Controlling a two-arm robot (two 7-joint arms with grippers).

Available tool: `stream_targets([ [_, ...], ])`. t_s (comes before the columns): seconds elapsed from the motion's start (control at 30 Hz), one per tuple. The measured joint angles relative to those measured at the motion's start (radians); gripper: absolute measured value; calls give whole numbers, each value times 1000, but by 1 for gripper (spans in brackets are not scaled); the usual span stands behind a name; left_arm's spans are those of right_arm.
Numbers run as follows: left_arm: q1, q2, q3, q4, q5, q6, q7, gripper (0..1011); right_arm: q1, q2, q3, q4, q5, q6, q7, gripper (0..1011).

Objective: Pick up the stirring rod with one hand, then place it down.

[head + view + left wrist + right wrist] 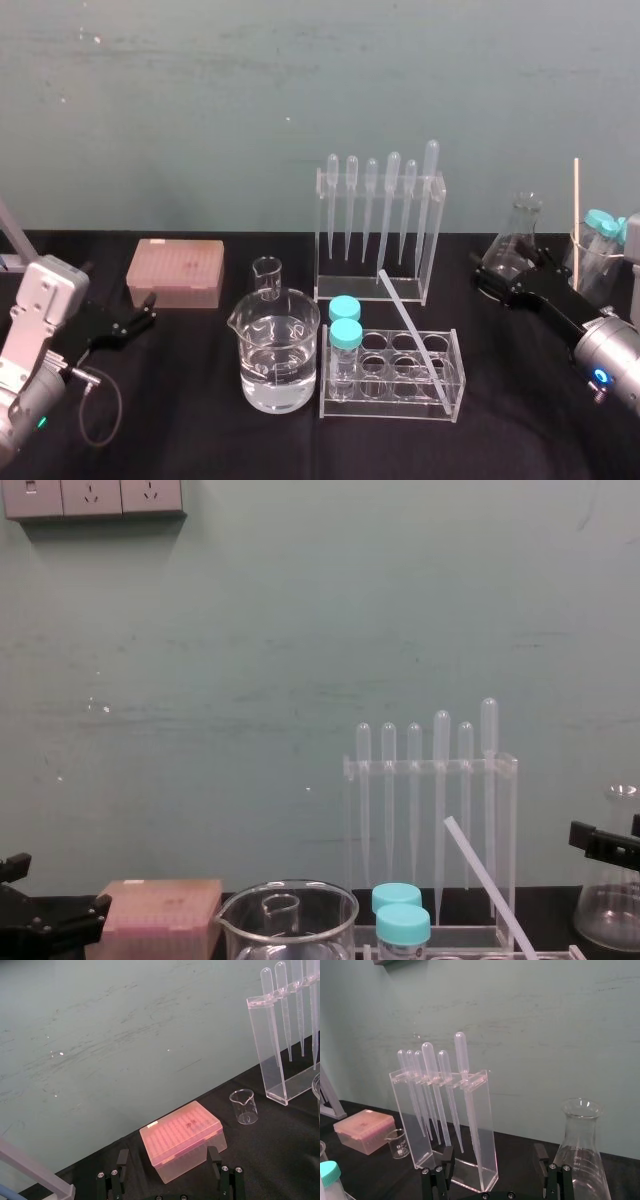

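The stirring rod (410,325) is a thin whitish translucent stick leaning at a slant in the clear tube rack (455,385) at the table's middle. Its top end points toward the pipette rack. The chest view shows the stirring rod (485,880) rising from the bottom edge. My right gripper (495,275) hovers open at the right, beside the conical flask (520,235), well apart from the rod. In the right wrist view its fingers (447,1157) stand wide with nothing between them. My left gripper (150,308) rests open at the far left, near the pink tip box (175,272).
A beaker of water (280,350) stands left of the tube rack, with a small empty beaker (267,277) behind it. Two teal-capped tubes (345,330) sit in the rack. The pipette rack (380,250) stands behind. A beaker holding a wooden stick (577,215) is far right.
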Motion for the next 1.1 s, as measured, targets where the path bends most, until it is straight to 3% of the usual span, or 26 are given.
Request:
stream_targets([
  [1.1, 0, 0, 0, 0, 0, 0, 0, 1000, 0, 0, 1, -5, 2, -21, 6, 1003],
])
